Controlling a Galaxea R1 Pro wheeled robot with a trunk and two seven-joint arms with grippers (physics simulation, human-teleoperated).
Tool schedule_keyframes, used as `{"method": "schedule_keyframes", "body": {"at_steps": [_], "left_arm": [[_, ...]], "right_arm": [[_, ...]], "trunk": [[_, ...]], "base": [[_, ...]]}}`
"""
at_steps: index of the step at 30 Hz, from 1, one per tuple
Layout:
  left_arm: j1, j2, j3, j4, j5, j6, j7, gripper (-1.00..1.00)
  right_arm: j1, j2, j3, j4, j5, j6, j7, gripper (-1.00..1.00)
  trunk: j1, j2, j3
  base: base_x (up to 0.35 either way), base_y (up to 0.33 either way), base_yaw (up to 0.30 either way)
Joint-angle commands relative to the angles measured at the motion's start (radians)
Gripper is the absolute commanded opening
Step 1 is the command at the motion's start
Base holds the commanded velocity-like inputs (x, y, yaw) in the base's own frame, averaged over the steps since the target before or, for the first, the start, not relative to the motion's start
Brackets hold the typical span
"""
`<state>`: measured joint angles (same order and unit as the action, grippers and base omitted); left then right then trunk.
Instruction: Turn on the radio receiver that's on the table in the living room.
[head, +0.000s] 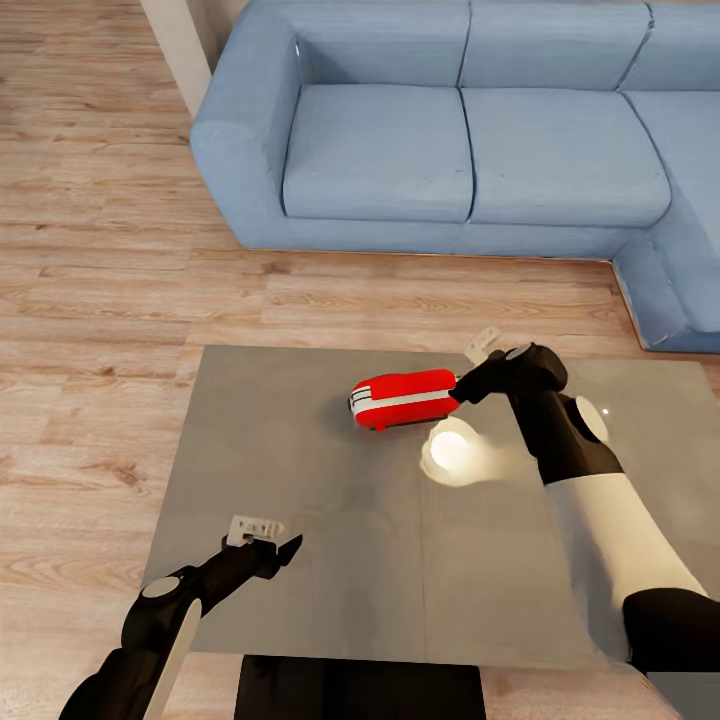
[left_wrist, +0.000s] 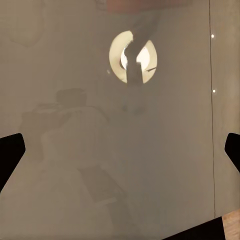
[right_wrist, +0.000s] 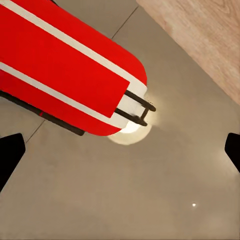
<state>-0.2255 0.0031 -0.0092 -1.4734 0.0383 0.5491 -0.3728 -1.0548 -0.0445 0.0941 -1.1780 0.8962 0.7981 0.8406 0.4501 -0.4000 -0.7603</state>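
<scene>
Light wood floor (head: 100, 300) runs under a blue sofa (head: 440, 140) at the far side, and nearer stands the low grey table (head: 300, 480), its glossy top mirroring a round lamp glow (head: 452, 452). The radio (head: 404, 397) lies toward the table's far middle, red with white bands, apparently tipped on its side.

The right gripper (head: 470, 385) sits right at the radio's right end, seemingly touching or just short of it. In the right wrist view its dark fingertips (right_wrist: 11, 152) stand wide apart at the frame edges, so it is open, with the radio (right_wrist: 65, 65) ahead. The left gripper (head: 280, 548) hovers over the near left of the table, also spread, holding nothing.

To switch it on, a gentle, square press seems best; a hard or off-centre push would likely slide the light box across the slick top.
</scene>
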Motion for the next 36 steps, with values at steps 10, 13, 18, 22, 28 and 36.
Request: {"method": "schedule_keyframes", "body": {"at_steps": [10,13,18,22,28,36], "left_arm": [[0.000,0.000,0.000,0.001,0.000,0.000,0.000,1.00],[0.000,0.000,0.000,0.001,0.000,0.000,0.000,1.00],[0.000,0.000,0.000,0.001,0.000,0.000,0.001,1.00],[0.000,0.000,0.000,0.001,0.000,0.000,0.001,1.00],[0.000,0.000,0.000,0.001,0.000,0.000,0.002,1.00],[0.000,0.000,0.000,0.001,0.000,0.000,0.002,1.00]], "right_arm": [[-0.136,0.006,0.001,0.231,0.000,-0.066,0.013,1.00],[-0.168,0.007,0.001,0.283,0.000,-0.071,0.015,1.00],[-0.207,0.009,0.001,0.345,-0.002,-0.082,0.018,1.00],[-0.217,0.010,0.001,0.366,-0.002,-0.087,0.034,1.00],[-0.221,0.016,0.001,0.373,0.000,-0.090,0.082,1.00],[-0.256,0.018,0.004,0.389,0.001,-0.091,0.112,1.00]], "trunk": [[0.000,0.000,0.000],[0.000,0.000,0.000],[0.000,0.000,0.000],[0.000,0.000,0.000],[0.000,0.000,0.000],[0.000,0.000,0.000]], "base": [[0.000,0.000,0.000],[0.000,0.000,0.000],[0.000,0.000,0.000],[0.000,0.000,0.000],[0.000,0.000,0.000],[0.000,0.000,0.000]]}}
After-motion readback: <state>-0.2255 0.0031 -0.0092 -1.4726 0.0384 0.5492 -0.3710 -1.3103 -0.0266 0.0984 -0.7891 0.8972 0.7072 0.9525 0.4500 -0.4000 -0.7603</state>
